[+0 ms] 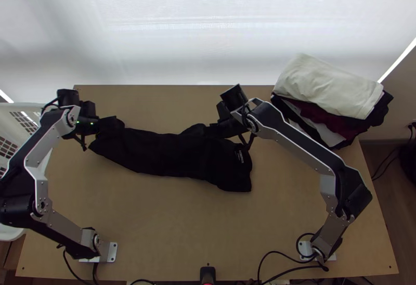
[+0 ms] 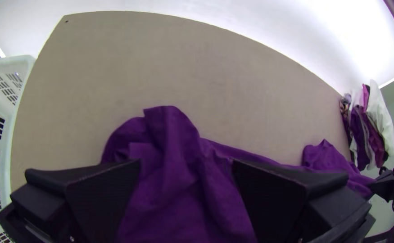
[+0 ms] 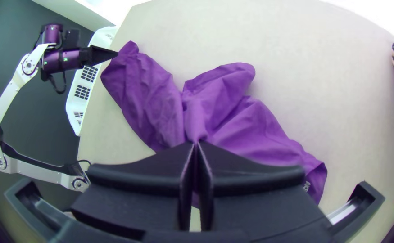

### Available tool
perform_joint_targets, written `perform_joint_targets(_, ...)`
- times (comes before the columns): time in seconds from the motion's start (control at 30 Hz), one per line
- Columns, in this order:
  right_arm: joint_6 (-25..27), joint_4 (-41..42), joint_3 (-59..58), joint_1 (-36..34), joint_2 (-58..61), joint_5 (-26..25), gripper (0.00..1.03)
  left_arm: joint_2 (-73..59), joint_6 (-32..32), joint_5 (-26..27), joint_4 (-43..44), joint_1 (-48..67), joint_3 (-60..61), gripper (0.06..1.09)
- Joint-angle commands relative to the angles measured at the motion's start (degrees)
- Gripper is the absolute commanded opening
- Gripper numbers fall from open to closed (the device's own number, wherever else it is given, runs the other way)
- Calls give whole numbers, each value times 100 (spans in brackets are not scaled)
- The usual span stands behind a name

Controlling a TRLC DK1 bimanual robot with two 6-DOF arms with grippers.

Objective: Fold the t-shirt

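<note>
Right claw (image 1: 212, 129) of mine pinching the bunched t-shirt (image 1: 171, 155), my left claw (image 1: 105, 124) spread wide about its end, near the far left corner of the desk (image 1: 171, 233)

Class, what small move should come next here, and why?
Probably the left gripper should close on the t-shirt: its fingers stand apart with one end of the t-shirt between them, while the right gripper is shut on the t-shirt farther along.

T-shirt (image 1: 171, 155) — between basket (image 1: 10, 116) and clothes (image 1: 327, 87)
</note>
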State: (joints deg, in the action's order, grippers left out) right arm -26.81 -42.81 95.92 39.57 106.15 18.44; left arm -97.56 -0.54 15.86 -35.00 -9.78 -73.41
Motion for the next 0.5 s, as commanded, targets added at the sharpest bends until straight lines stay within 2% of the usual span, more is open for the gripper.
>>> perform_joint_targets(0.0,-167,-26,-152,-2,-226,-59,3,-88,-149,-4,-68,178,-25,104)
perform_joint_targets(0.13,-202,-26,-135,15,-244,-68,3,-167,-245,-48,-77,249,-7,103)
perform_joint_targets(0.33,-255,-26,-29,15,-279,-112,3,-360,-430,-426,-173,257,2,103)
perform_joint_targets(0.4,-255,-26,-38,15,-305,-121,3,-404,-465,-540,-173,187,19,90)
perform_joint_targets(0.47,-255,-26,-65,15,-340,-191,3,-396,-403,-584,-59,82,63,62)
